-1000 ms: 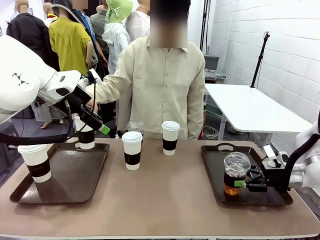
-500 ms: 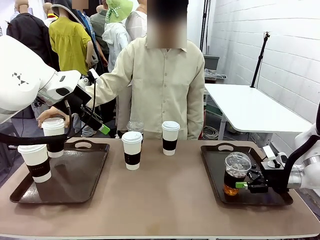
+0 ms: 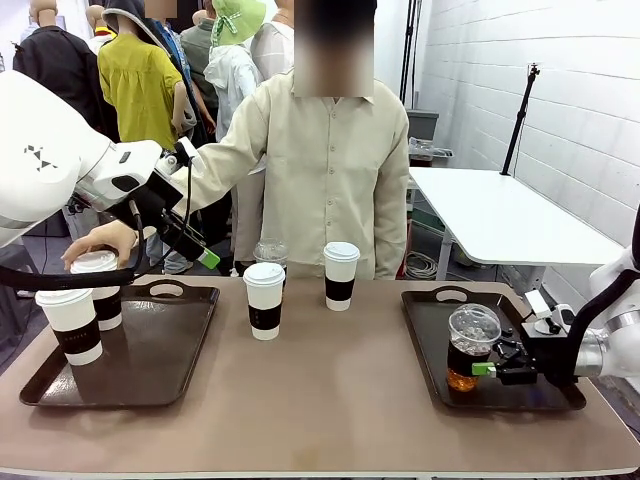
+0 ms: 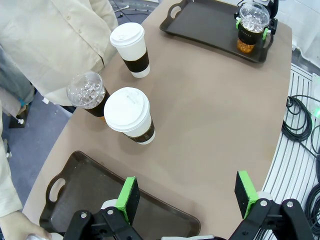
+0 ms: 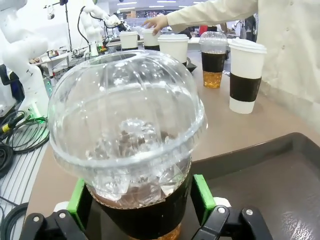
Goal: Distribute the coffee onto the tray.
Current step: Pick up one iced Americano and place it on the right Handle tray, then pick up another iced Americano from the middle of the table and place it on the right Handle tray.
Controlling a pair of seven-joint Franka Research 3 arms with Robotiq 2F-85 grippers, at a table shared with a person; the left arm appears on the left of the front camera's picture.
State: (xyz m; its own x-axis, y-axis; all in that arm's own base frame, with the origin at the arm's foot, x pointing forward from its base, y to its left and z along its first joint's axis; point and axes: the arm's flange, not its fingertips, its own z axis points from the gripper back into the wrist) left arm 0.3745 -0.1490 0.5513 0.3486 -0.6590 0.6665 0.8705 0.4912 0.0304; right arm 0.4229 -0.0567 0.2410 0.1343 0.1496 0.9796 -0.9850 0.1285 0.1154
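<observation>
**Left wrist view:** The left gripper (image 4: 188, 195) hangs high over the table. Its green-padded fingers are spread wide with nothing between them. Below it is a corner of the left tray (image 4: 85, 182). On the bare table stand the near paper cup (image 4: 127, 116), the far paper cup (image 4: 131, 47) and the loose iced cup (image 4: 89, 92). The loose iced cup is just beside the near paper cup, at the person's edge of the table. The person's hand (image 4: 15, 230) shows at the lower left corner.

**Right wrist view:** The right gripper (image 5: 140, 202) has one pad on either side of the dark band of the domed iced cup (image 5: 127, 130), which holds ice and amber liquid. The pads lie close to the band, but they have let go. The cup is upright over the right tray (image 5: 280, 190).

**Front view:** The domed iced cup stands on the right tray with the right gripper level with its band. On the left tray stands the front paper cup (image 3: 70, 325). The person's hand rests on the lid of the back paper cup (image 3: 103, 295), just behind it.

Three cups are on trays and three remain on the table, so the job looks about half done. The step in hand appears to be setting cups down. The next move likely calls for the left gripper to come down around the near paper cup's band and close gently. It should keep the cup upright and carry it to bare tray space clear of the person's hand.
</observation>
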